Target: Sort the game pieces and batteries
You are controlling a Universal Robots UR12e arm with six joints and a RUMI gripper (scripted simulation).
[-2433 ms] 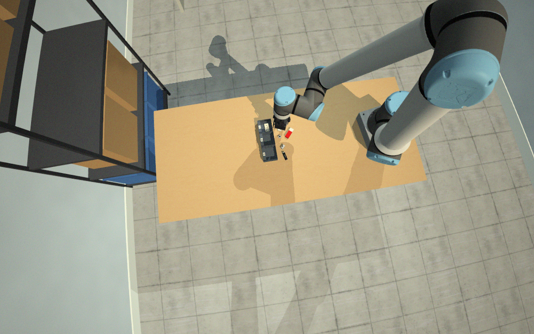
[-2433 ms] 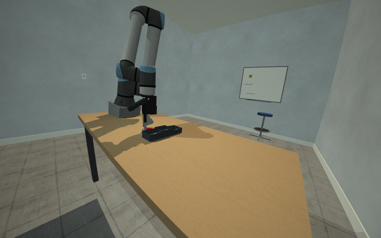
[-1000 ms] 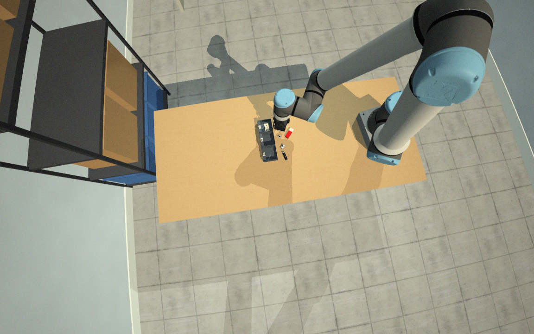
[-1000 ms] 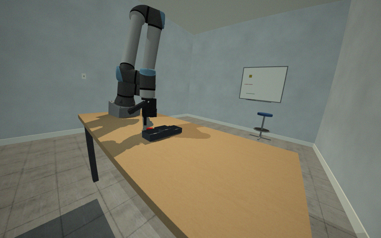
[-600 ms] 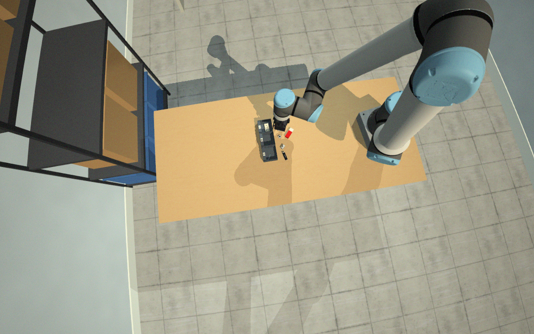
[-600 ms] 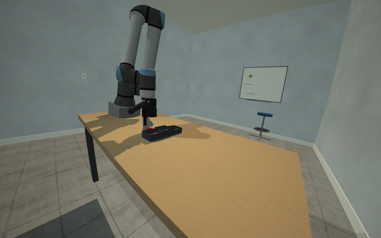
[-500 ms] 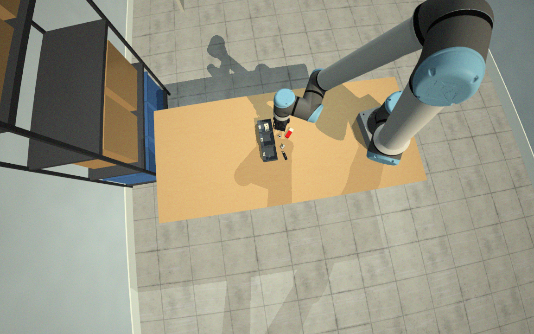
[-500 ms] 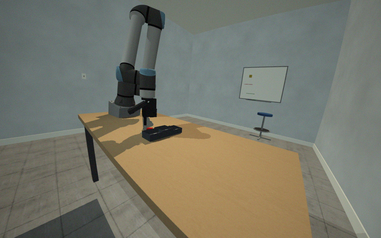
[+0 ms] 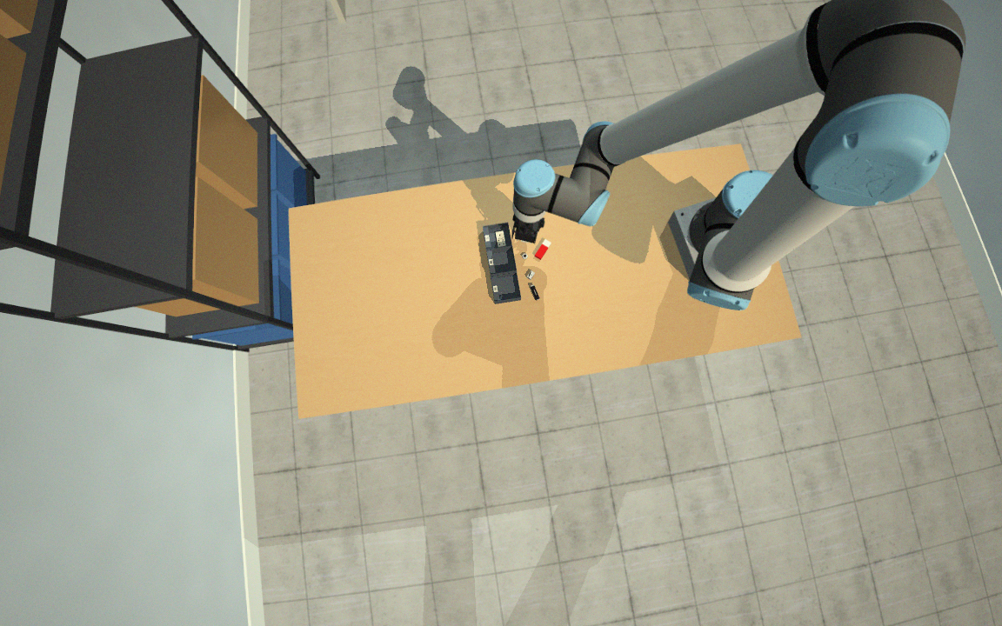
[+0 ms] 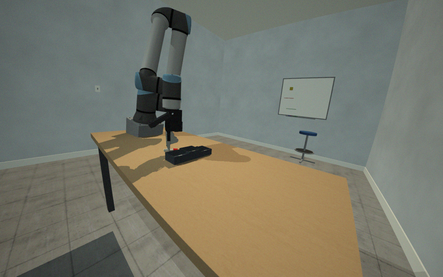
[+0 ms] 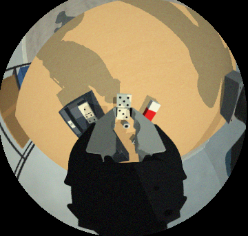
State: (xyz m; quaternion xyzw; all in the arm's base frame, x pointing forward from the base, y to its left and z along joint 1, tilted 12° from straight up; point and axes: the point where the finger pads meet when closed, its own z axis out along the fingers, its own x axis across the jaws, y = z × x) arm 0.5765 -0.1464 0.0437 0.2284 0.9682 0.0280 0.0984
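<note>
One domino (image 11: 123, 106) clamped in the gripper (image 11: 124, 120), red-and-white block (image 11: 151, 111) just beside, dark bins (image 11: 74, 116) nearby.

No lettering is readable; only pips on the domino (image 11: 123, 106)

Lower end of the domino (image 11: 123, 106) hidden between the gripper (image 11: 125, 123) fingers, bin row (image 11: 80, 114) beside them cut off by the gripper body, bin letters too small to read, small pieces (image 9: 531, 274) beyond the gripper too tiny to identify.
</note>
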